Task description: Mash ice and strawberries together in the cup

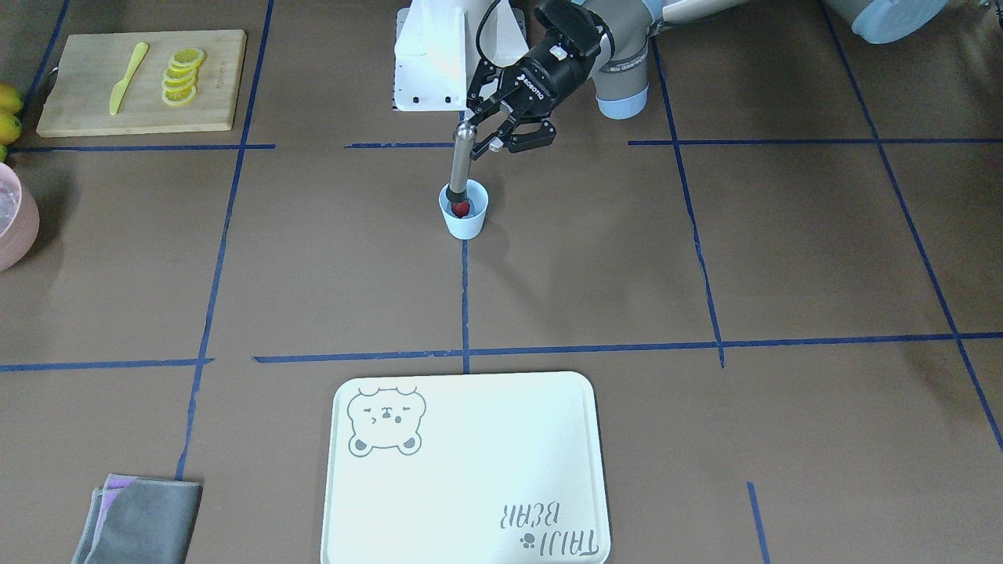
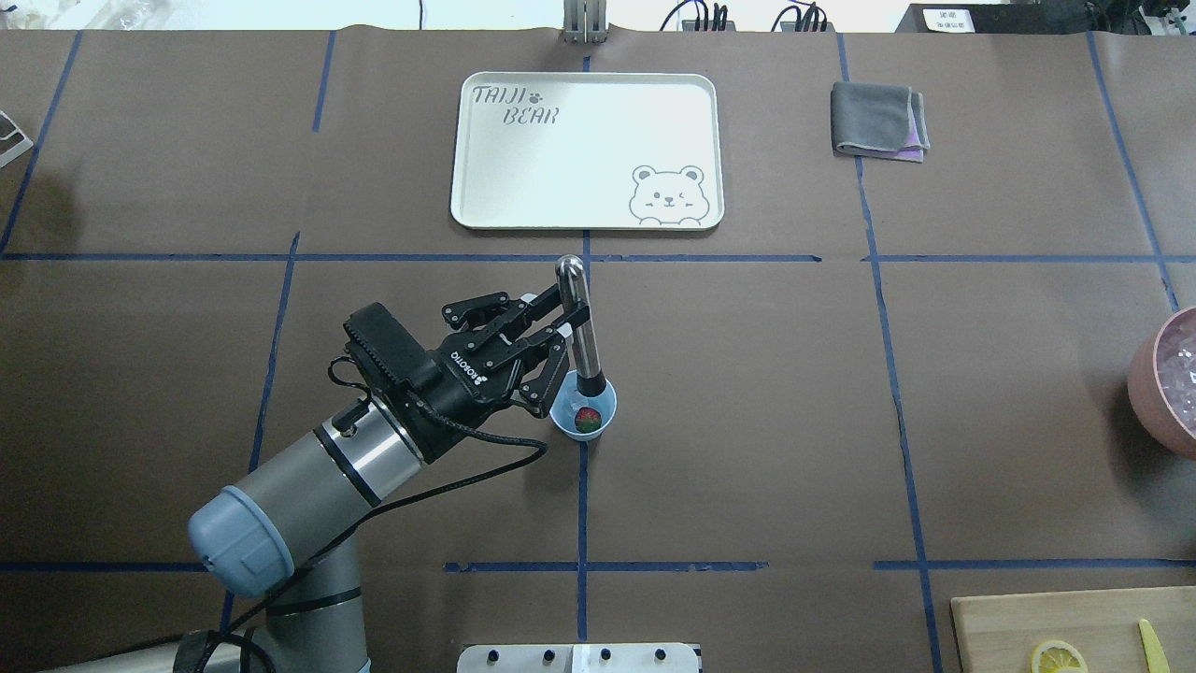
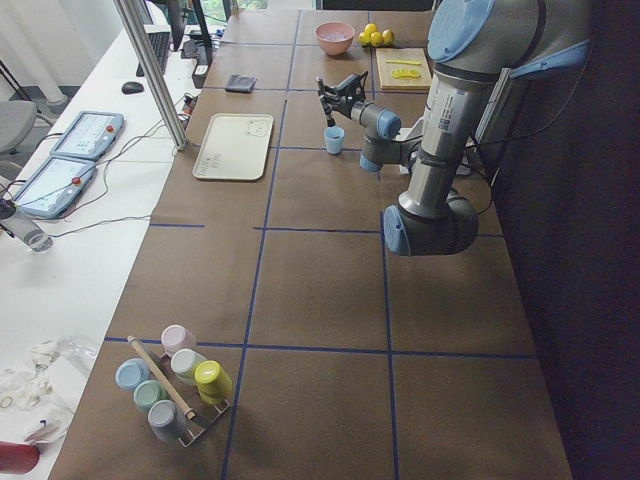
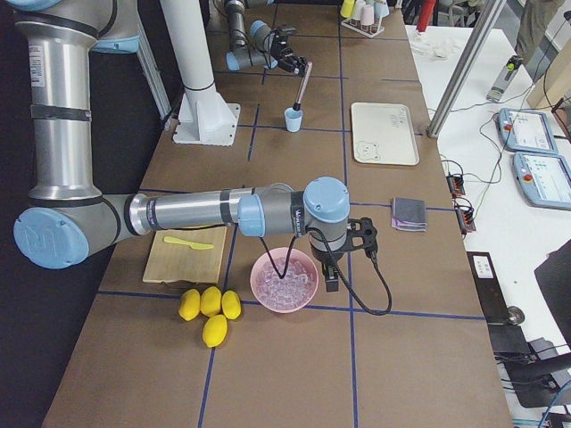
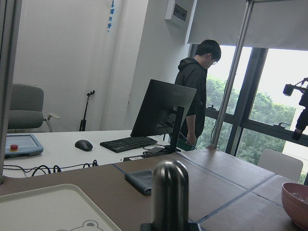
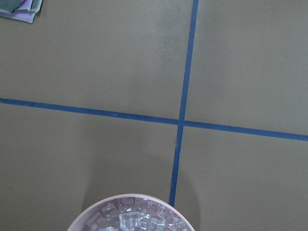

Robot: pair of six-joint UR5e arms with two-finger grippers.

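Brown paper marked into squares by blue tape covers the table. Near its middle stands the cup, small, light blue, tapered and handleless, upright on a tape line. Inside lies one strawberry — bright red, rounded, with a darker greenish patch on top, and far smaller than the cup's mouth. Whether any ice shares the cup with it cannot be made out.

A metal muddler stands nearly upright with a slight lean. Its dark lower end is down inside the cup at the berry, though contact between them is not clear. The left gripper is clamped on the muddler's shaft a little below its rounded top, with one finger on each side. So cup and berry sit below the jaws and are not between them. The left wrist view shows the muddler's polished top close up.

The ice shows as pale, clear chunks heaped in a pink bowl, well apart from the cup toward the table's right end. The right gripper hangs well above that bowl's rim. It appears only in the right side view, with its jaws wide open.

A white bear tray, a folded grey cloth and a wooden board with lemon slices lie apart from the cup.
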